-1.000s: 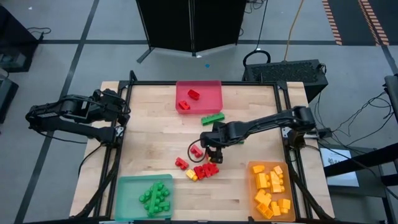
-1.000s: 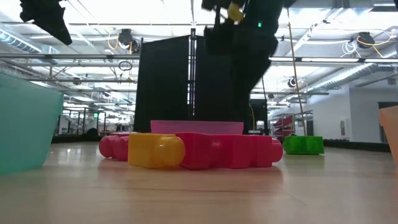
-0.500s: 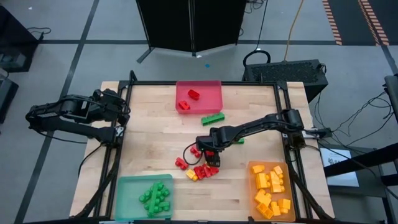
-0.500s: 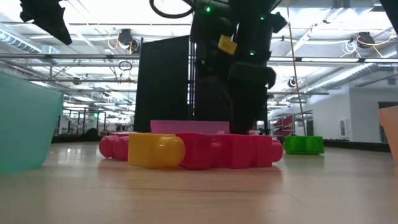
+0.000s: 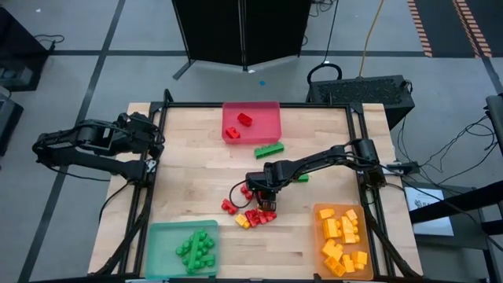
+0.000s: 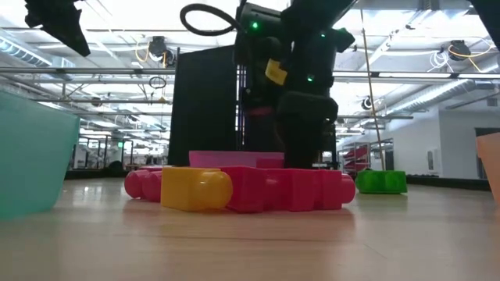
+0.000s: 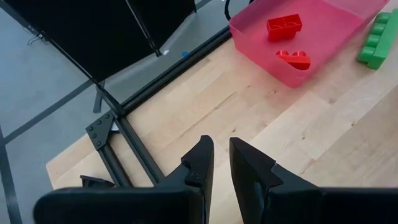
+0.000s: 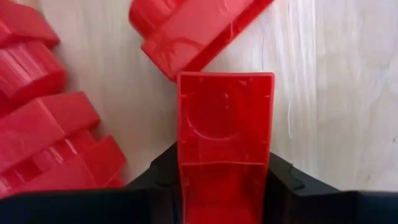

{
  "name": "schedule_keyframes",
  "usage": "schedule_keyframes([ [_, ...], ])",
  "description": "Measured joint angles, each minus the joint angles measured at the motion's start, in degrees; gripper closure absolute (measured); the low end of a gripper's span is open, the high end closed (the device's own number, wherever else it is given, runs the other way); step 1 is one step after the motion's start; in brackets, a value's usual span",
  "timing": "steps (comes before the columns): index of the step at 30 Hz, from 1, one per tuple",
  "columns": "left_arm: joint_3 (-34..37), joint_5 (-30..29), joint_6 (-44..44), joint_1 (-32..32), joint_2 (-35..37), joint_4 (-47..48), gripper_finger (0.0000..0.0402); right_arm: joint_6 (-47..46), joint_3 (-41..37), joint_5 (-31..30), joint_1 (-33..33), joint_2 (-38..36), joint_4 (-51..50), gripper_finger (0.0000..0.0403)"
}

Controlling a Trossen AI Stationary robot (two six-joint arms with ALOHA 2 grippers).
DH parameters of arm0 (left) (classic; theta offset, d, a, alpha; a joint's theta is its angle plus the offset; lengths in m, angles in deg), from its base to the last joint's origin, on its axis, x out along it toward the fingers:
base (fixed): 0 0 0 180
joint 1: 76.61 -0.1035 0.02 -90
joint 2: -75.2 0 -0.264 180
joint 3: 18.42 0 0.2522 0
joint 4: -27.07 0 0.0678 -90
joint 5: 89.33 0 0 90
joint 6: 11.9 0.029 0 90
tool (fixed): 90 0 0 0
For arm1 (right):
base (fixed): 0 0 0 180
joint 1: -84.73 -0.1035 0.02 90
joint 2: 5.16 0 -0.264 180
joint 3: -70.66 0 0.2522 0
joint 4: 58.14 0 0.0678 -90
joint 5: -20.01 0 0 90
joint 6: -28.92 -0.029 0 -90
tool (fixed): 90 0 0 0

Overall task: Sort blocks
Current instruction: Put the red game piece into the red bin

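Several red blocks (image 5: 255,215) lie in a cluster at the table's middle with a yellow one (image 5: 242,222); in the low view they show as a red row (image 6: 289,191) beside the yellow block (image 6: 195,189). My right gripper (image 5: 264,204) stands over the cluster, shut on one red block (image 8: 225,143). Green blocks (image 5: 269,149) lie farther back. My left gripper (image 7: 222,155) waits open above the table's far left corner (image 5: 157,145). My right gripper pinches the red block by its two opposite side walls (image 8: 186,155) between its two fingers (image 8: 283,177). The fingers come from above, pointing down. The block's hollow face is turned toward the wrist. Whether it rests on the table or is lifted cannot be told.
A red tray (image 5: 275,126) with two red blocks stands at the far edge. A green tray (image 5: 157,236) with green blocks sits at the near left, an orange tray (image 5: 318,212) with yellow-orange blocks at the near right. Another red block (image 5: 229,206) lies left of the cluster.
My right gripper has come down from a little above the table onto the red cluster, shifting a little toward the table's left and near edges. The blocks on the table have stayed where they were.
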Motion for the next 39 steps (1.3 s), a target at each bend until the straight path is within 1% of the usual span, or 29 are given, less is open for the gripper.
schedule_keyframes([
  [6, 0.0, 0.0, 0.2, 0.0, 0.0, 0.2, 0.0343, 0.3, 2.8, 0.0, 0.0, -0.1, -0.3, 0.0290],
  [9, 0.0, 0.0, 0.3, 0.0, 0.0, 0.3, 0.0343, 1.3, 5.5, -0.1, 0.1, -0.5, -2.3, 0.0290],
  [11, 0.0, 0.0, 0.3, 0.0, 0.0, 0.3, 0.0343, 2.9, 8.2, -1.2, 0.6, -1.0, -4.0, 0.0290],
  [14, 0.0, 0.0, 0.3, 0.0, 0.0, 0.3, 0.0343, 5.5, 13.4, -4.8, 2.6, -1.5, -7.1, 0.0290],
  [16, 0.0, 0.0, 0.3, 0.0, 0.0, 0.3, 0.0343, 6.5, 16.6, -6.8, 5.0, -1.8, -7.4, 0.0290],
  [20, 0.0, -0.1, 0.3, 0.0, 0.0, 0.3, 0.0343, 5.4, 20.8, -7.4, 11.9, -1.9, -6.6, 0.0290],
  [22, 0.0, -0.2, 0.3, 0.0, 0.0, 0.3, 0.0343, 4.4, 21.5, -7.6, 15.7, -1.9, -5.2, 0.0290],
  [28, 0.0, -0.2, 0.3, 0.0, 0.0, 0.3, 0.0343, 1.3, 22.2, -7.6, 25.8, -1.7, -5.9, 0.0290],
  [31, 0.0, -0.2, 0.3, 0.0, 0.0, 0.3, 0.0343, 1.2, 22.1, -7.4, 28.9, -1.3, -7.0, 0.0290],
  [35, 0.0, -0.3, 0.3, 0.0, 0.0, 0.3, 0.0343, 1.6, 22.1, -7.3, 31.4, -1.3, -7.5, 0.0290],
  [36, 0.0, -0.3, 0.3, 0.0, 0.0, 0.3, 0.0343, 1.8, 22.1, -7.2, 31.7, -1.3, -7.4, 0.0283],
  [37, 0.0, -0.4, 0.3, 0.0, 0.0, 0.4, 0.0343, 1.7, 22.1, -7.2, 32.0, -1.3, -7.5, 0.0265],
  [39, 0.0, -0.5, 0.3, 0.0, 0.0, 0.3, 0.0343, 1.3, 22.1, -7.0, 32.3, -1.3, -7.5, 0.0210],
])
